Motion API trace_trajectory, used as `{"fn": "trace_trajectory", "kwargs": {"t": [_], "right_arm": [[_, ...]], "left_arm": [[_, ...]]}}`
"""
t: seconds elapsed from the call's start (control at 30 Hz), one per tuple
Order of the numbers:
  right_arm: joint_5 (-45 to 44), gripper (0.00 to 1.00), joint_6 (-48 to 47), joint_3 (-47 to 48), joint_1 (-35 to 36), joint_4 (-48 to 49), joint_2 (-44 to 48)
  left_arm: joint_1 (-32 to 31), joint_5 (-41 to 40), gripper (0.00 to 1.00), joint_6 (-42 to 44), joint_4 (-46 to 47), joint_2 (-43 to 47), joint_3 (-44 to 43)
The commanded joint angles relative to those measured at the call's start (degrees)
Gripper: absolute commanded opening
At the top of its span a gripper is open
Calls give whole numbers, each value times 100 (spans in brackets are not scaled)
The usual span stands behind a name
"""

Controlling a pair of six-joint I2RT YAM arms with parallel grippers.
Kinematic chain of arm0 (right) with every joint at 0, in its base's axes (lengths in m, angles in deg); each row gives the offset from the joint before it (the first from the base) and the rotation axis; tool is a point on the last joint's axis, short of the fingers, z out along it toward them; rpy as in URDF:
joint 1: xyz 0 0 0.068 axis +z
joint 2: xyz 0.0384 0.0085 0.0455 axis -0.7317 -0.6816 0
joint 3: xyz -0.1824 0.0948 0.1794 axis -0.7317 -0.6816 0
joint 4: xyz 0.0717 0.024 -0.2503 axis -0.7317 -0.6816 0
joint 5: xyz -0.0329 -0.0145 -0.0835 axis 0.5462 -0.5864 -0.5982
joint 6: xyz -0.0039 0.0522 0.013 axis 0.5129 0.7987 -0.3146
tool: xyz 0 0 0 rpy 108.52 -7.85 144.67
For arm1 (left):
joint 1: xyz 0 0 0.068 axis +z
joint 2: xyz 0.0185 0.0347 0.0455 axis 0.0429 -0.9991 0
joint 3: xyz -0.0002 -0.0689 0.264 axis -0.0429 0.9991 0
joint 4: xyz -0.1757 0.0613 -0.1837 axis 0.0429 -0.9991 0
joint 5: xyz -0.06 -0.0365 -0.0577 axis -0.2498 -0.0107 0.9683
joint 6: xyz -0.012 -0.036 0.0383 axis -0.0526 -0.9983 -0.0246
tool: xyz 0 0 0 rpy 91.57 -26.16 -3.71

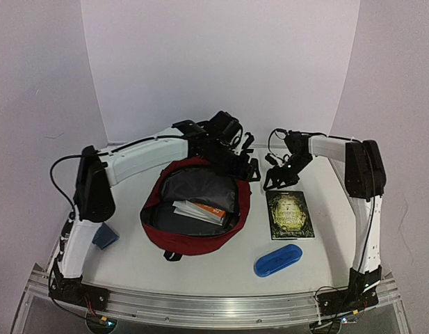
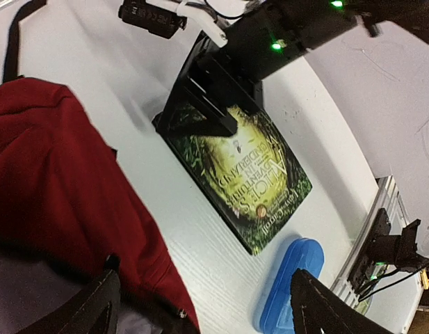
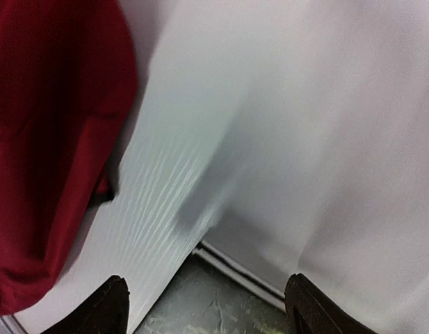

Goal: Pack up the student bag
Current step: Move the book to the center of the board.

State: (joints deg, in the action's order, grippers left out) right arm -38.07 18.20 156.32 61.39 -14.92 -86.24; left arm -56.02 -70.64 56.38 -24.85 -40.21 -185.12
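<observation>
Nearest the arm bases, a blue oblong case (image 1: 278,259) lies on the white table (image 1: 131,261), right of centre. A small blue object (image 1: 105,236) sits partly hidden behind the left arm's lower link. Just beyond the case, a green-covered book (image 1: 290,215) lies flat. Left of the book and apart from it, the student bag (image 1: 174,240) rests in the middle of the table. Its mouth gapes upward, showing grey lining and an orange-and-white flat item (image 1: 202,209) inside. At the bag's far right rim hangs the left gripper (image 2: 204,292), fingers spread wide with nothing between them. The right gripper (image 3: 206,284) hangs over the book's far end, fingers also wide and empty. Whether it touches the book cannot be told.
</observation>
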Motion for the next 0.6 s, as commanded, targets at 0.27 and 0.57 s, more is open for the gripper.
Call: {"fn": "trace_trajectory", "kwargs": {"t": [0.27, 0.57], "right_arm": [[-96, 85, -422, -1416, -1063, -773, 2340], [-263, 84, -719, -3143, -1621, -942, 2999]], "left_arm": [[-67, 1349, 84, -1016, 847, -1059, -590], [-146, 1694, 84, -1481, 1152, -1437, -331]]}}
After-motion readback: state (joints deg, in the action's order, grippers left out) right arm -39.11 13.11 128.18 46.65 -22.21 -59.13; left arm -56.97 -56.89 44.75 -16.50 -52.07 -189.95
